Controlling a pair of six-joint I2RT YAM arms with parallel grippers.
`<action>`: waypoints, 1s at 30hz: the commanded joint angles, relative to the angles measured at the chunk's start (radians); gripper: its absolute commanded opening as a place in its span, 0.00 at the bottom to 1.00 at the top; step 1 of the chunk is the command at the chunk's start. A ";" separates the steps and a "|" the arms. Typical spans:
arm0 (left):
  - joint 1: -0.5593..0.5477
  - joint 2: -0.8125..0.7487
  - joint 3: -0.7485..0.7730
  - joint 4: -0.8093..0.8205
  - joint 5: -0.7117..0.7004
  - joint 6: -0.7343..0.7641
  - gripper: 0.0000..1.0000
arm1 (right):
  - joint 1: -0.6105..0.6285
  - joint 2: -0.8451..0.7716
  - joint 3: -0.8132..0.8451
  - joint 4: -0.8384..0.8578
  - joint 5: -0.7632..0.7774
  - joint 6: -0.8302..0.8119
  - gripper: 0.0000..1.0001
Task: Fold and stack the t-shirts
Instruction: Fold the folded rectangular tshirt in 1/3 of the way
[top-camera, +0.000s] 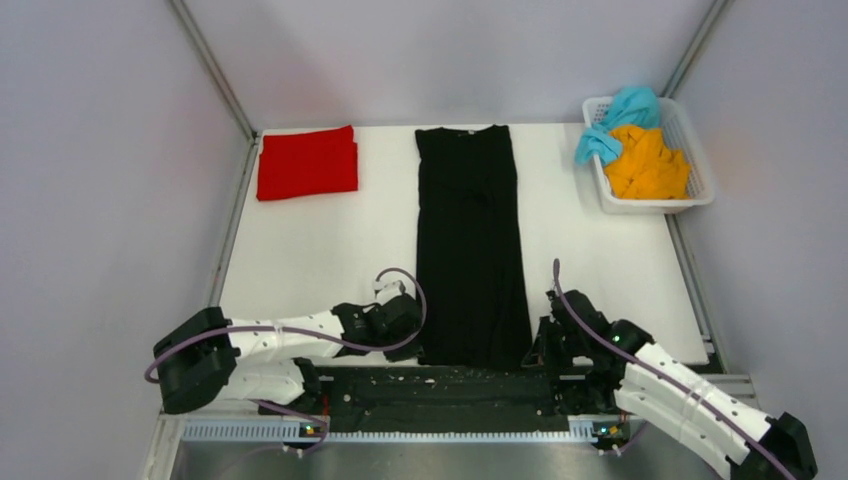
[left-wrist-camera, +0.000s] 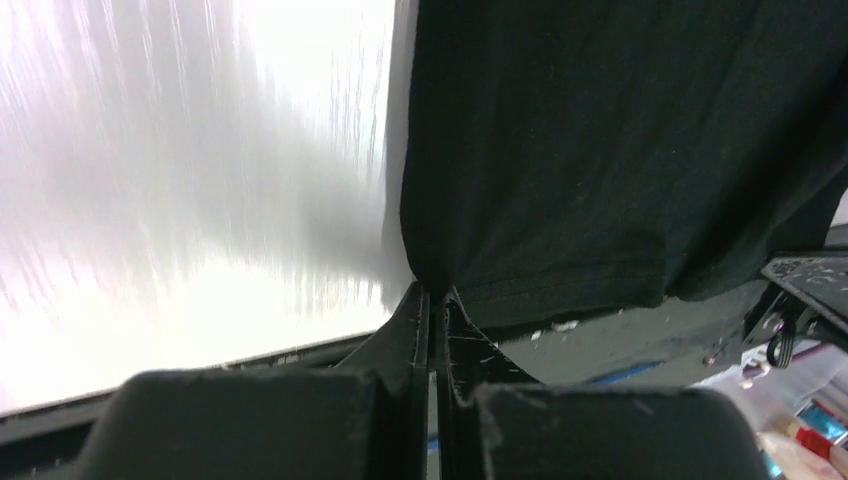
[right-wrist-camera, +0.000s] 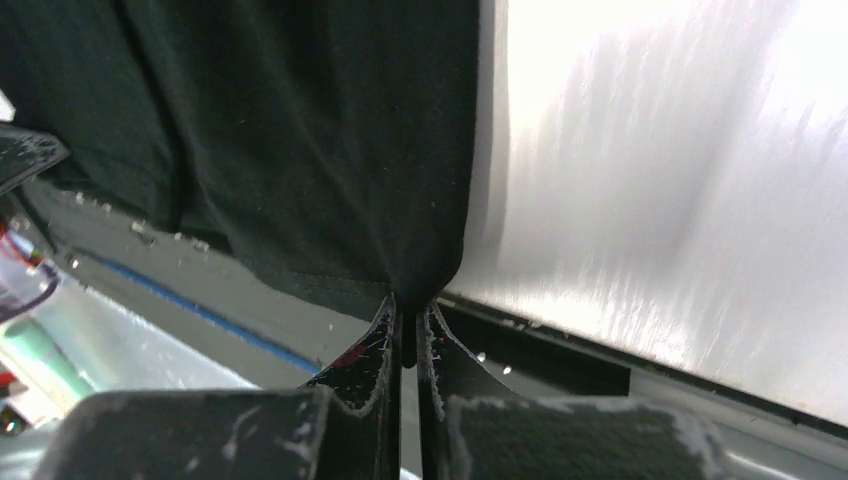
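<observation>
The black t-shirt (top-camera: 470, 240) is lying as a long narrow strip (its sides tucked in) down the middle of the white surface (top-camera: 320, 250), with its collar at the far end and its hem at the near edge. The left end effector (left-wrist-camera: 437, 295) is pinching the shirt's near left hem corner, its jaws pressed tight on the cloth. The right end effector (right-wrist-camera: 408, 305) is gripping the near right hem corner the same way, clamped fully onto the fabric. The red t-shirt (top-camera: 307, 163) is sitting folded to the left of the black shirt's collar end. To the right of that collar end, the white mesh basket (top-camera: 660, 206) is holding the teal t-shirt (top-camera: 625, 110) and the orange t-shirt (top-camera: 648, 165), crumpled together.
</observation>
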 joint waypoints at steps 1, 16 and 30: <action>-0.060 -0.064 0.001 -0.090 -0.036 -0.061 0.00 | -0.004 -0.117 -0.004 -0.100 -0.102 0.006 0.00; 0.064 -0.055 0.220 0.022 -0.184 0.200 0.00 | -0.012 0.190 0.346 0.092 0.117 -0.160 0.00; 0.447 0.238 0.580 0.071 0.032 0.546 0.00 | -0.236 0.559 0.654 0.385 0.124 -0.312 0.00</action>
